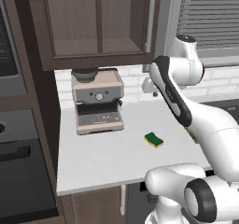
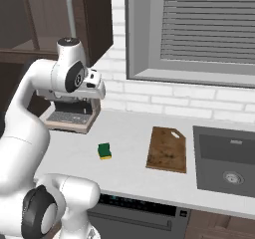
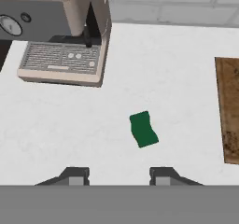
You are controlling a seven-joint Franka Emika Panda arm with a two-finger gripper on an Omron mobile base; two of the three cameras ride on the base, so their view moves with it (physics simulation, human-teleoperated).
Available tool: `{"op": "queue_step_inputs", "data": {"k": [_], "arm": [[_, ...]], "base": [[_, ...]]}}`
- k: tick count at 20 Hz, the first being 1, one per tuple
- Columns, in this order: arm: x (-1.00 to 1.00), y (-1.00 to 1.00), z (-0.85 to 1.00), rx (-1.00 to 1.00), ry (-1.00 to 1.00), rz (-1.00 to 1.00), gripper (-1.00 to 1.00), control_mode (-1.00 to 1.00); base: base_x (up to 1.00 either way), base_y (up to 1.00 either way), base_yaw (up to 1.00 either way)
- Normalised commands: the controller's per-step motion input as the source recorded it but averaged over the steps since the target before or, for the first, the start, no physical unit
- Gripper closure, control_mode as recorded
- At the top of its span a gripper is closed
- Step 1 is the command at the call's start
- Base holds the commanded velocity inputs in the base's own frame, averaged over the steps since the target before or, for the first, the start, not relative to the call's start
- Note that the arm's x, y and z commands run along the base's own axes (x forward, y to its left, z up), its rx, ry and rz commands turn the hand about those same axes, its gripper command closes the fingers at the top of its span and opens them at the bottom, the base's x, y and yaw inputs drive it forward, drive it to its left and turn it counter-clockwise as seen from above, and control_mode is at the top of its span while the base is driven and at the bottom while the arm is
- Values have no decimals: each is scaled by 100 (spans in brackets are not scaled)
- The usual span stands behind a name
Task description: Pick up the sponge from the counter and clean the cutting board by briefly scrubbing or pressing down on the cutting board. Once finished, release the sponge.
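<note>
The sponge [image 1: 153,140] [image 2: 104,151] [image 3: 143,129], a small block with a dark green top over yellow, lies on the pale counter [image 1: 102,157] [image 2: 129,176] [image 3: 177,78]. To its right lies the flat brown cutting board [image 2: 167,149], whose left edge shows in the hand view [image 3: 228,108]. My gripper [image 3: 119,175] hangs high above the counter and looks down on the sponge. Its fingertips [image 3: 77,174] stand apart with nothing between them. The sponge sits a little ahead of them and slightly right. The hand [image 2: 93,86] hovers in front of the coffee machine.
A beige coffee machine [image 1: 97,101] [image 2: 67,116] [image 3: 60,36] stands at the back left of the counter. A dark sink [image 2: 226,166] lies right of the board. Wooden wall cabinets [image 1: 98,22] hang above the machine, and a shuttered window [image 2: 199,29] is behind the board.
</note>
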Motion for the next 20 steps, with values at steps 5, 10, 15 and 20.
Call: {"op": "queue_step_inputs", "data": {"k": [5, 10, 15, 20], "arm": [[-53, -4, 0, 0, -11, 0, -100, -100], [-74, 0, -17, 0, -9, 0, -100, -100], [-23, -13, -44, -1, -2, 0, -100, -100], [0, -4, -56, -6, 0, 2, -100, -100]], "base": [[0, 0, 0], [0, 0, 0], [0, 0, 0], [0, 0, 0]]}}
